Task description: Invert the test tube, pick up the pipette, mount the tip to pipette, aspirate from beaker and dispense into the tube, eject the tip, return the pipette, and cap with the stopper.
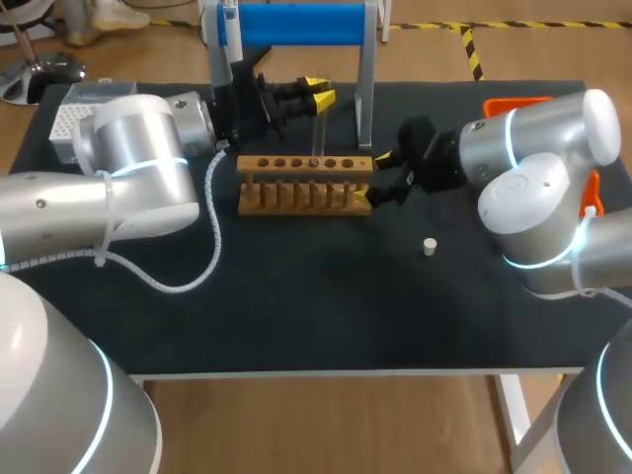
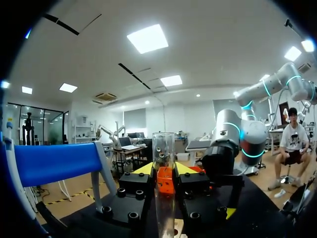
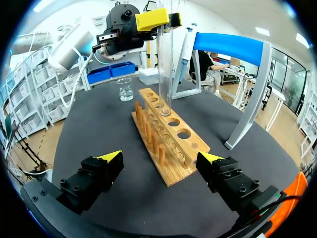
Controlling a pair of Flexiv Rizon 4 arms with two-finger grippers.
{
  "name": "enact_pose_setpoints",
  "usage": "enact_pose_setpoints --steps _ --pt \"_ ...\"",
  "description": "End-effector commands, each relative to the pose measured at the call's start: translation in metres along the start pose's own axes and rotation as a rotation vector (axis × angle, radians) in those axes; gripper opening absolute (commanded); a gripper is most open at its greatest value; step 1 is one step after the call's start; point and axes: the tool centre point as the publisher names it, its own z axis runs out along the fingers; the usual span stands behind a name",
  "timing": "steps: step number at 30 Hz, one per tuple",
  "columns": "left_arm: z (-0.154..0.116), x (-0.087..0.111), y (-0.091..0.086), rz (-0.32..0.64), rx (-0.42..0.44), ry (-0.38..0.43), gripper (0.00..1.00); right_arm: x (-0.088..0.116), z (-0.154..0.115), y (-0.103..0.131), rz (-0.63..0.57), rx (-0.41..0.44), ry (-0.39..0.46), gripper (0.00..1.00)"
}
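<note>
No text, nos., labels or signs can be read in any view.
</note>
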Motion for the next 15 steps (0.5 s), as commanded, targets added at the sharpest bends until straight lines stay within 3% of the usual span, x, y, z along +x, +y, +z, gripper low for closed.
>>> enact_pose_setpoints --steps 1,15 --pt "0.0007 -0.0016 0.005 -0.005 0.008 -0.001 0.0 -0.0003 -0.0007 -0.0007 -0.001 -0.002 0.001 1.0" --pt "-0.0024 -0.0008 0.0124 -0.024 0.002 -0.007 0.0 -0.0003 -0.0007 -0.0007 -0.001 -0.002 0.001 1.0"
